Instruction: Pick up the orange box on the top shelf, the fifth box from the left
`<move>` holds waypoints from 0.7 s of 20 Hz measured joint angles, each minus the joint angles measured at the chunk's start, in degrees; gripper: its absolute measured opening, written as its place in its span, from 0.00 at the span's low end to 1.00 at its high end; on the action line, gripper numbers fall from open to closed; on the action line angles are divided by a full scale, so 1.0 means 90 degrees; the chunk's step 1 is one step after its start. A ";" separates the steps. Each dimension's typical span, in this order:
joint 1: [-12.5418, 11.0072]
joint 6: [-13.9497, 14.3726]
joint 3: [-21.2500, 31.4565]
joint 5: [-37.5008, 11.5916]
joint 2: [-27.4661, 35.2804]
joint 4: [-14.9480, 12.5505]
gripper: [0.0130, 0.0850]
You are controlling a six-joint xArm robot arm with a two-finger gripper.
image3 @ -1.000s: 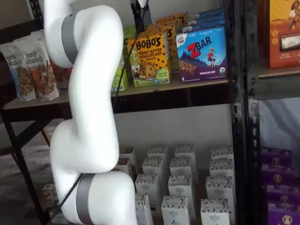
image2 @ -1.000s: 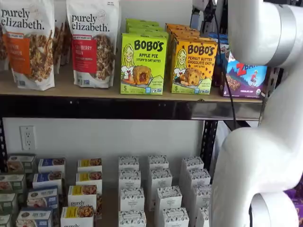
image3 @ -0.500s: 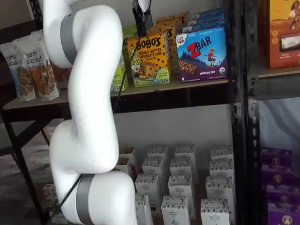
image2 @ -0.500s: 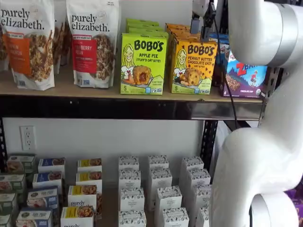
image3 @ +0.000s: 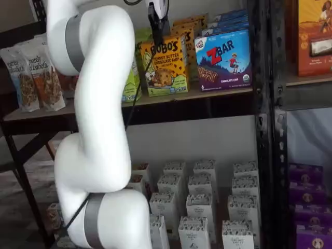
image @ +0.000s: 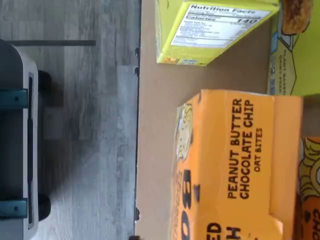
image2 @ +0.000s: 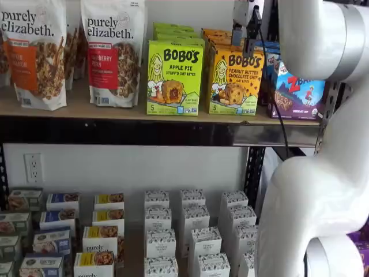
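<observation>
Orange box (image2: 236, 81) stands upright on top shelf (image2: 144, 109), front of its row, between lime-green Apple Pie box (image2: 174, 77) at its 9 o'clock and Zbar box (image2: 298, 91) at 3 o'clock. Pincer (image2: 244, 32) hangs right at box's top edge, 12 o'clock. Fingers (image3: 156, 25) dark, side-on; can't tell whether parted or closed. Wrist view: box top (image: 235, 170) close below.

On the top shelf (image2: 121, 112) I see granola bags (image2: 112, 52) at the left, then the Apple Pie box (image2: 174, 78), the orange box (image2: 234, 81) and the Zbar box (image2: 300, 92) at the right. Like boxes stand behind each. The gripper (image2: 243, 33) hangs just above the orange box's front top edge. Small cartons (image2: 193, 231) fill the level below.
</observation>
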 joint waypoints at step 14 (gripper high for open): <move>0.0050 0.0036 0.0230 -0.0052 0.0003 -0.0073 1.00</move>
